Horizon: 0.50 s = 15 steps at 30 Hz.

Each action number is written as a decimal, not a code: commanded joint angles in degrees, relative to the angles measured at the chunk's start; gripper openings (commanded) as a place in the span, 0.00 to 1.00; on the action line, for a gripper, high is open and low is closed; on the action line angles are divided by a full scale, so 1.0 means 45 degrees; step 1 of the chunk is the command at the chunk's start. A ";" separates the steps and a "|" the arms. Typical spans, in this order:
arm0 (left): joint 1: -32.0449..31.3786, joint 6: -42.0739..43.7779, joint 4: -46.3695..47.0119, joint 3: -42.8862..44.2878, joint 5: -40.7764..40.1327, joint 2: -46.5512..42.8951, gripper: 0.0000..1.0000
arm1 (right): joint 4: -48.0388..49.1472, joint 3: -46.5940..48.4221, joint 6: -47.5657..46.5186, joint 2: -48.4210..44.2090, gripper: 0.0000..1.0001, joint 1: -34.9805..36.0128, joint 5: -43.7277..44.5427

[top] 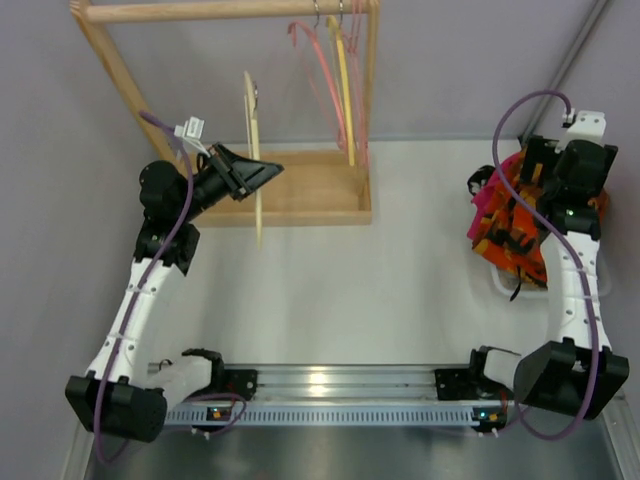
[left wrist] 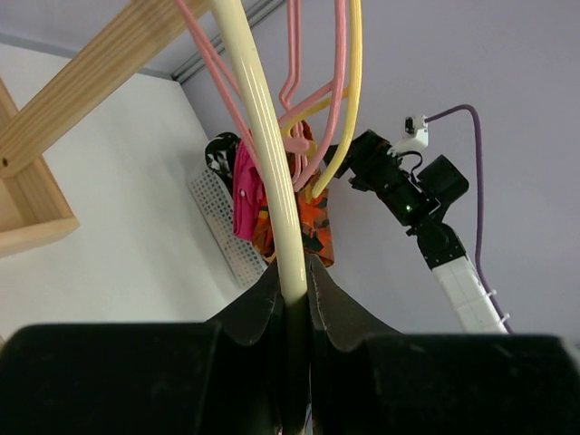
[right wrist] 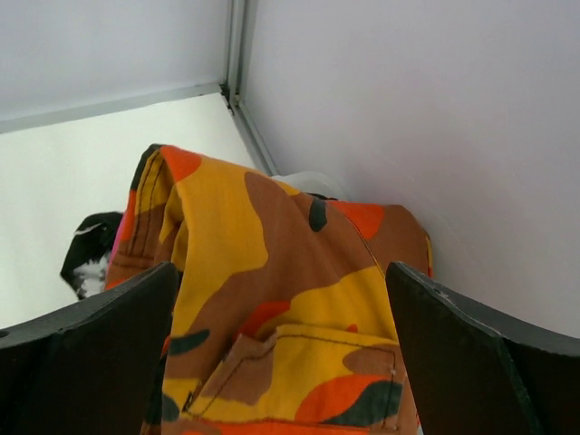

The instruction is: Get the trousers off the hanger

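Note:
The cream hanger [top: 254, 150] is bare and off the rail, standing in front of the wooden rack. My left gripper [top: 262, 176] is shut on its arm; in the left wrist view the jaws [left wrist: 292, 272] clamp the pale bar [left wrist: 263, 136]. The orange camouflage trousers [top: 520, 232] lie heaped at the right edge of the table, on a white perforated basket [left wrist: 217, 222]. They also show in the left wrist view [left wrist: 315, 222]. My right gripper [right wrist: 281, 272] is open just above the trousers [right wrist: 272, 263], one finger on each side, not closed on the cloth.
The wooden rack [top: 310, 192] stands at the back. Pink hangers [top: 318, 60] and a brighter yellow hanger [top: 345, 90] hang from its rail [top: 230, 10]. A magenta cloth [top: 485, 205] lies beside the trousers. The wall runs close behind the right arm.

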 commanded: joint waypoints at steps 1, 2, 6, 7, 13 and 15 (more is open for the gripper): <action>-0.0590 0.0595 0.1386 0.1455 -0.0593 0.0715 0.00 | -0.1387 0.0488 0.0240 -0.0969 0.99 -0.0239 -0.0849; -0.0670 0.0634 0.1463 0.1728 -0.0613 0.0911 0.00 | -0.1602 0.0527 0.0319 -0.1203 0.99 -0.0239 -0.1043; -0.0885 0.0401 0.1542 0.3484 -0.0826 0.2121 0.00 | -0.2442 0.0935 0.0729 -0.2296 0.99 -0.0239 -0.1552; -0.0943 0.0343 0.1542 0.3798 -0.0905 0.2646 0.00 | -0.2811 0.1073 0.0962 -0.2415 0.99 -0.0239 -0.1591; -0.1100 -0.0010 0.1562 0.6103 -0.1433 0.4543 0.00 | -0.4297 0.2596 0.1785 -0.2670 0.99 -0.0239 -0.1982; -0.1197 -0.0029 0.1562 0.6728 -0.1530 0.5246 0.00 | -0.4630 0.3065 0.2350 -0.2670 0.99 -0.0239 -0.2060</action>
